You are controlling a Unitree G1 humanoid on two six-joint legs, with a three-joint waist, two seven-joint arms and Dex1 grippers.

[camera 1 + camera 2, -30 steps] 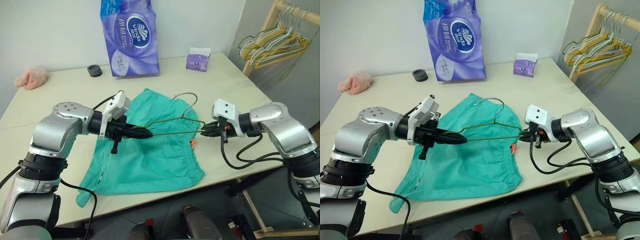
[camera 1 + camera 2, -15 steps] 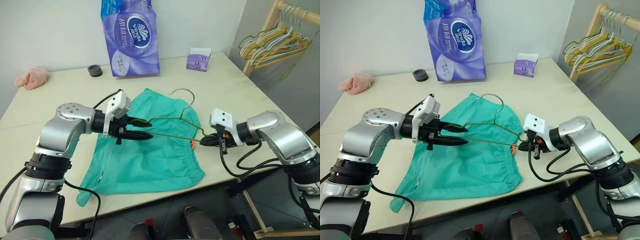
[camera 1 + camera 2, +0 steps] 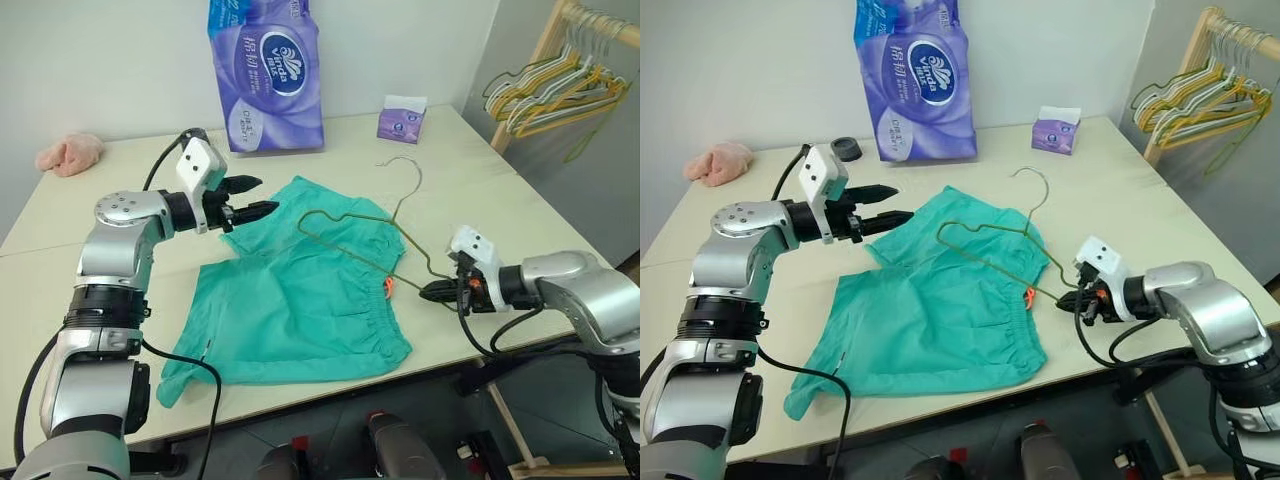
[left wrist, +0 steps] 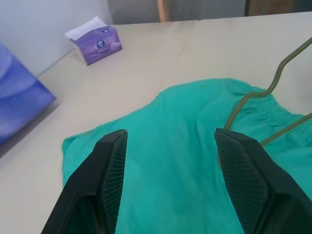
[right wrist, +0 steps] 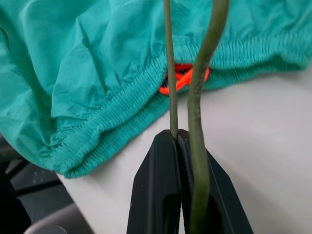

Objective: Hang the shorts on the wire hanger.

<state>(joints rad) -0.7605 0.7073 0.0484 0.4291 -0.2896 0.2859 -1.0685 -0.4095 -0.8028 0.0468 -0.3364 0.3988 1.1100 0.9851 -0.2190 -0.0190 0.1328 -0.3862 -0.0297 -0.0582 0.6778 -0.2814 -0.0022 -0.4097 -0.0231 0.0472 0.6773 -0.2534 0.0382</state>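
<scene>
Upper left of frame: left gripper (image 3: 258, 197) spread wide, holding nothing, over the shorts' far corner | centre: shorts (image 3: 300, 310) flat on worktop (image 3: 120, 290) | centre-right: hanger (image 3: 385, 235) tilted over waistband | right: right gripper (image 3: 428, 291) clamped on hanger wire

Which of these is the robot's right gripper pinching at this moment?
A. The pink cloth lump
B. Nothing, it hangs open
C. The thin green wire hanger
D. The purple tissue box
C. The right gripper has its black fingers shut on the wire hanger at one end, just off the waistband of the shorts, while the left gripper stands open above them.
</scene>
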